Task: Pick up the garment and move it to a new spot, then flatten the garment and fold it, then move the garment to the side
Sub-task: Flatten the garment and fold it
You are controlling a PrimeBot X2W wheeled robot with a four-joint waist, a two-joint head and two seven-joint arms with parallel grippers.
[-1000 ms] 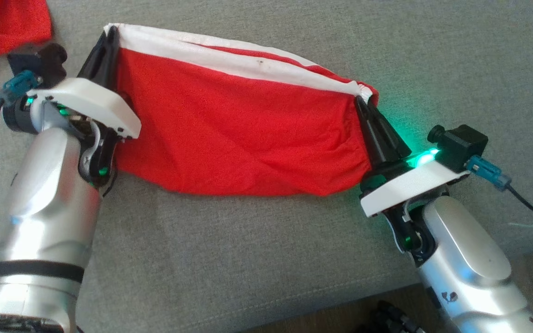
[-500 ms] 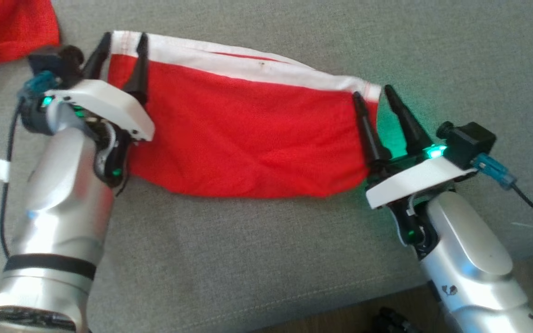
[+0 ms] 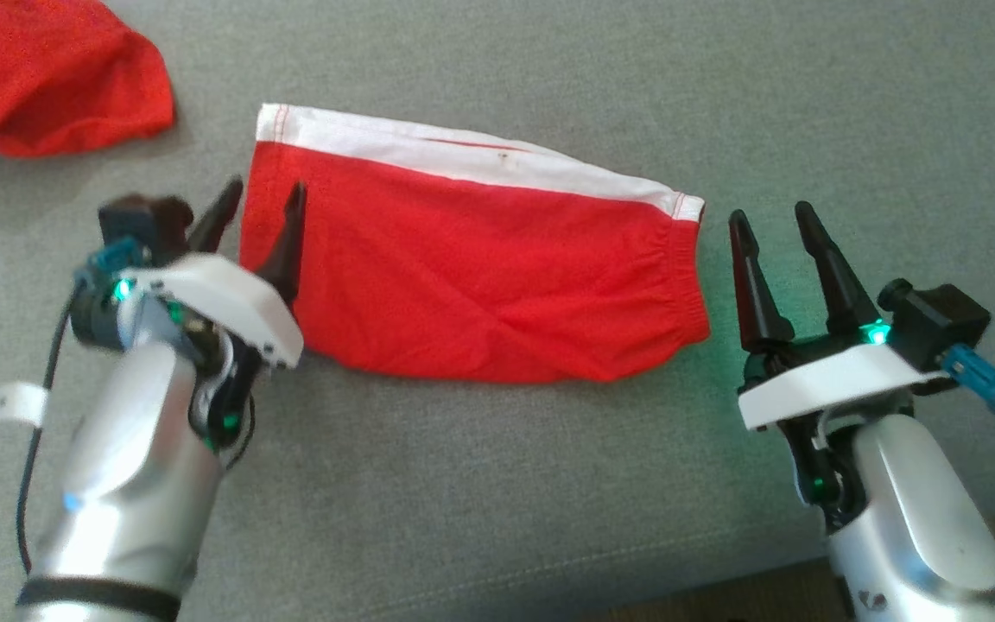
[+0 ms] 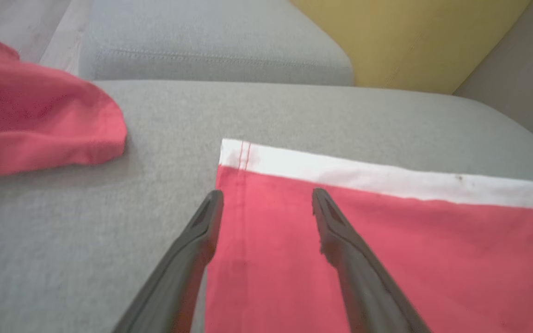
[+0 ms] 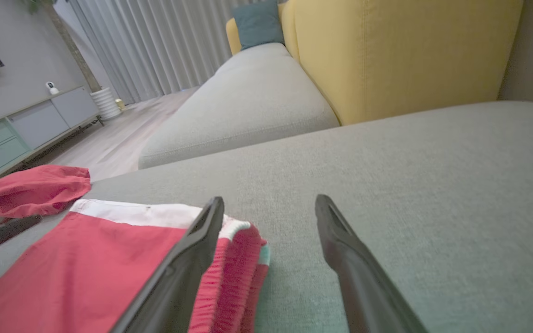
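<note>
Gaping empty, our left gripper (image 3: 266,184) and right gripper (image 3: 768,212) flank the red, white-banded cloth garment (image 3: 480,276). Wrist views add a yellow upholstered backrest (image 5: 400,51).

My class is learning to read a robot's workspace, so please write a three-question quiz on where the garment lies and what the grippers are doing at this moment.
1. True or false: the right gripper is clamped on the red garment.
2. The garment's white band runs along which edge? A: nearest the robot. B: farthest from the robot. C: none, it crosses the middle.
3. Fill in: the garment lies on a ___ sofa cushion.
Key: 1 false, its jaws stand open. 2 B. 3 grey.
</note>
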